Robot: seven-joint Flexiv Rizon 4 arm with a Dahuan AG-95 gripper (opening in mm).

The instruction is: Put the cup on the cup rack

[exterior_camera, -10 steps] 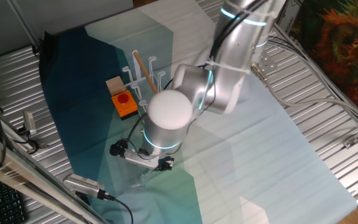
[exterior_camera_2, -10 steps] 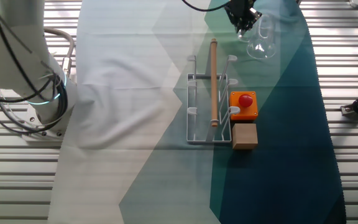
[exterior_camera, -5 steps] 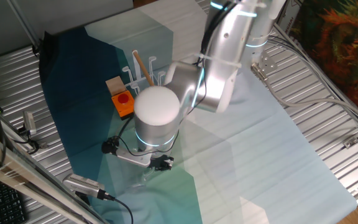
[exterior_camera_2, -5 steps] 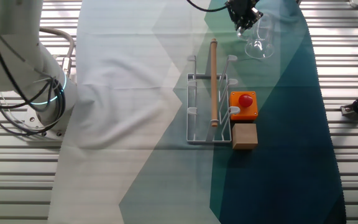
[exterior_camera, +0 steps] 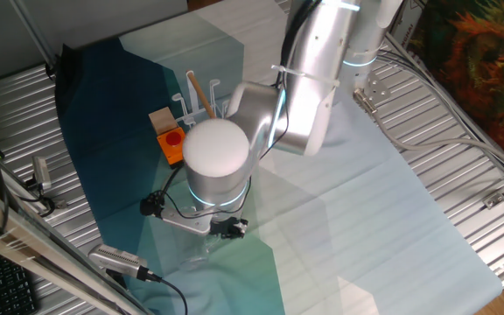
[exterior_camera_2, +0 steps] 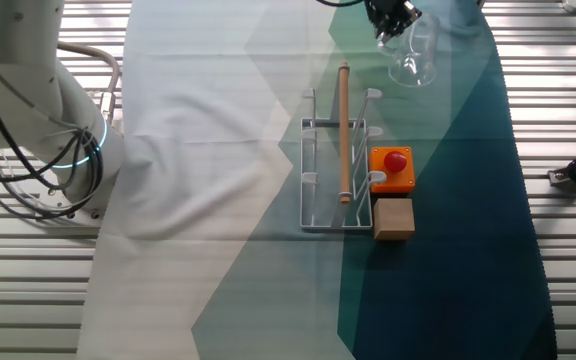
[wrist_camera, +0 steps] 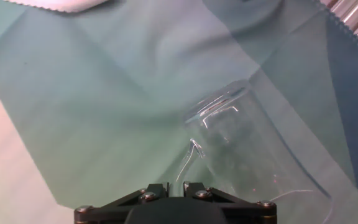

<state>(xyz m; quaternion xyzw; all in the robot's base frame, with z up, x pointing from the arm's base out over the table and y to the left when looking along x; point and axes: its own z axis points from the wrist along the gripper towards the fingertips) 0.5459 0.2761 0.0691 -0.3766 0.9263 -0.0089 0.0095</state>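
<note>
My gripper (exterior_camera_2: 390,22) is clamped on the cup (exterior_camera_2: 414,55); slick glass could slip before reaching the cup rack (exterior_camera_2: 339,165).

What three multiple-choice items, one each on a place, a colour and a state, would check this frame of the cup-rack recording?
1. Where is the cup?
A. hung on a peg of the cup rack
B. beyond the cup rack's far end, at the gripper
C. on top of the brown block

2. What colour is the button on the orange box?
A. green
B. blue
C. red

3. How does the wooden rod lie?
A. lengthwise over the cup rack
B. upright on the cloth
C. inside the cup

Answers: 1 B, the cup sits by the gripper, off the rack. 2 C, the button shows red. 3 A, it spans the rack's length.
</note>
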